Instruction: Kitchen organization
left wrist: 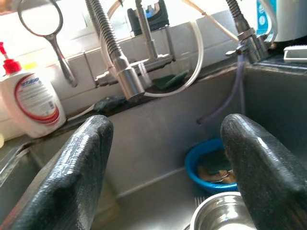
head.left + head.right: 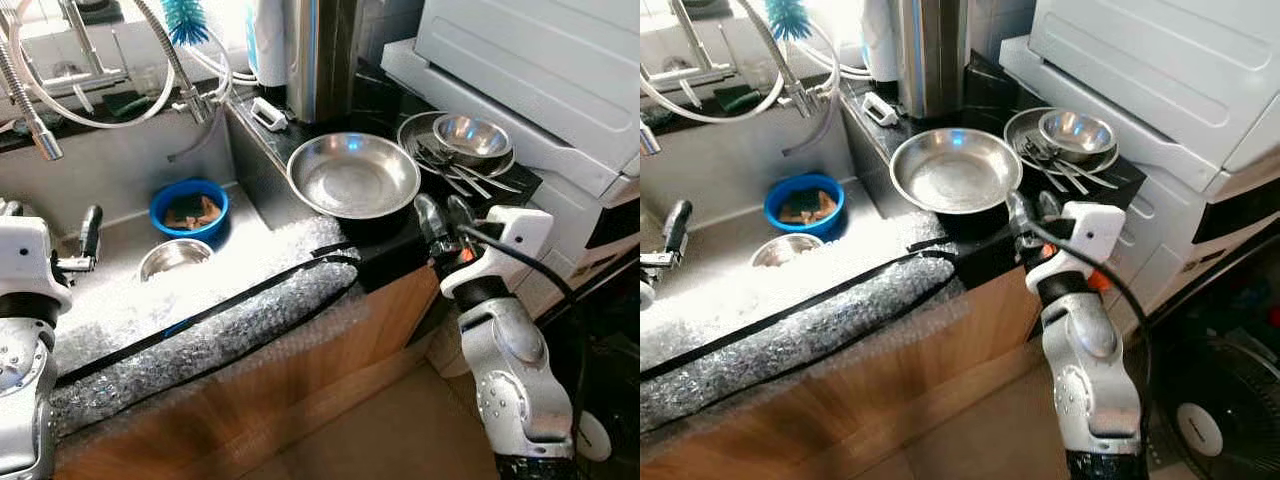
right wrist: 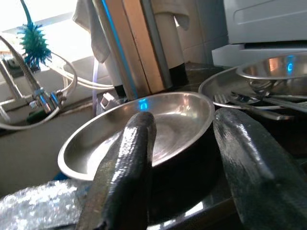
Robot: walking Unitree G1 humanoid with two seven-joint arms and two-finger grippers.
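Two grippers are up at counter height, both spread and holding nothing. The right gripper (image 2: 445,213) hangs just off the counter's front edge, its fingers (image 3: 127,163) parted with the wide steel bowl (image 2: 353,175) showing between them; whether a fingertip touches the bowl's rim cannot be told. That bowl sits on the dark counter (image 2: 985,250) right at the sink's corner, close to the front edge. Behind it to the right a steel plate (image 2: 418,128) carries a small steel bowl (image 2: 472,135) and several forks (image 2: 462,175), their number hard to count; the white appliance (image 2: 540,70) crowds that side and is cut off by the frame.

The left gripper (image 2: 90,235) hovers over the sink (image 2: 120,180), fingers (image 1: 72,172) wide apart. Below it lie a blue bowl (image 2: 189,209) holding brownish scraps, not clearly readable, and a small metal bowl (image 2: 175,258), partly washed out by glare. Bubble wrap (image 2: 200,340) covers the sink's front rim, hiding the edge beneath.

From the left wrist a soap bottle (image 1: 31,103) with a red pump and a coiled faucet hose (image 1: 115,52) stand out on the back ledge. From the right wrist a teal bottle brush (image 3: 33,45) and a tall steel cylinder (image 3: 134,43) rise behind the wide bowl, the cylinder's top cut off.
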